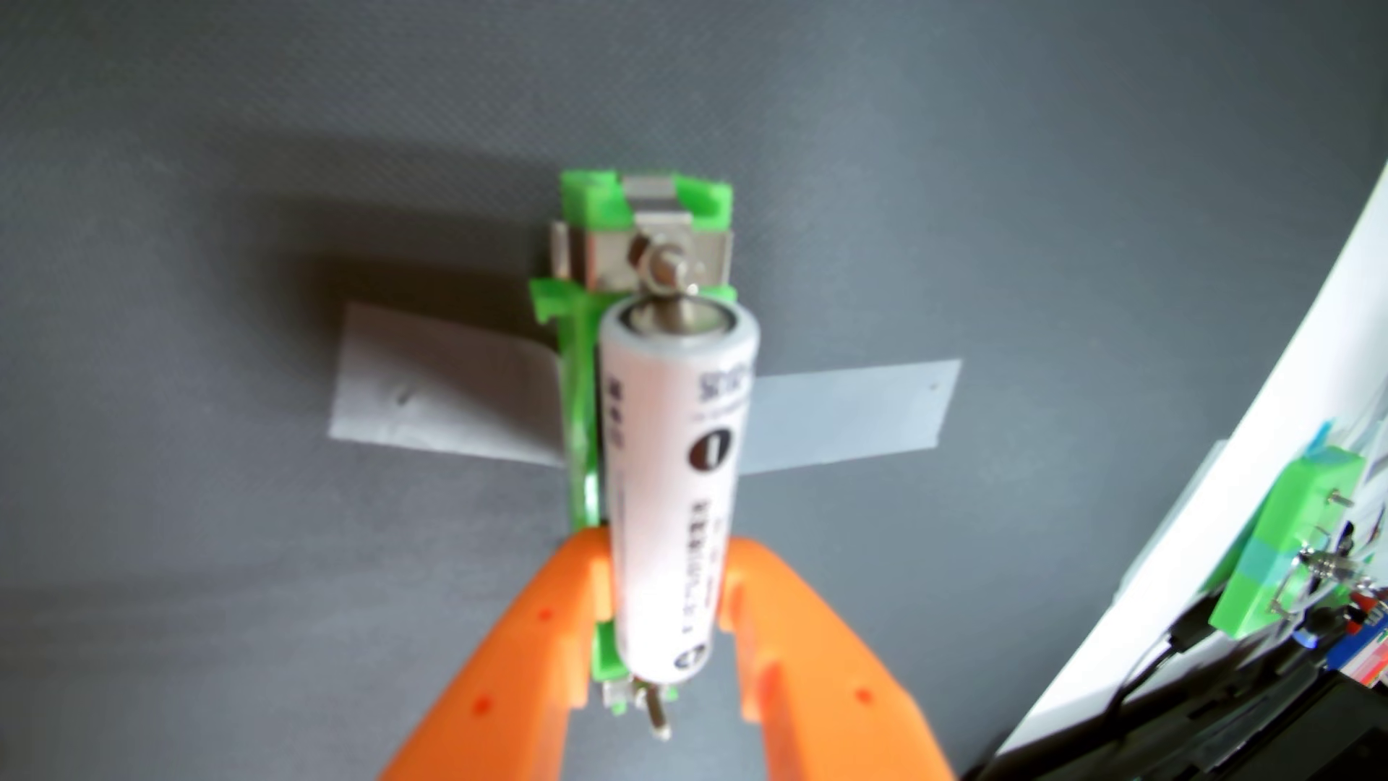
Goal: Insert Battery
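wrist view: we see the orange gripper (665, 578) clasping the battery (676, 480) near its lower end, one finger on each side | battery: white cylinder, dark print, metal cap far from us | it lies over the green holder (582, 420), which is taped to the grey mat (225, 563), away from its edges
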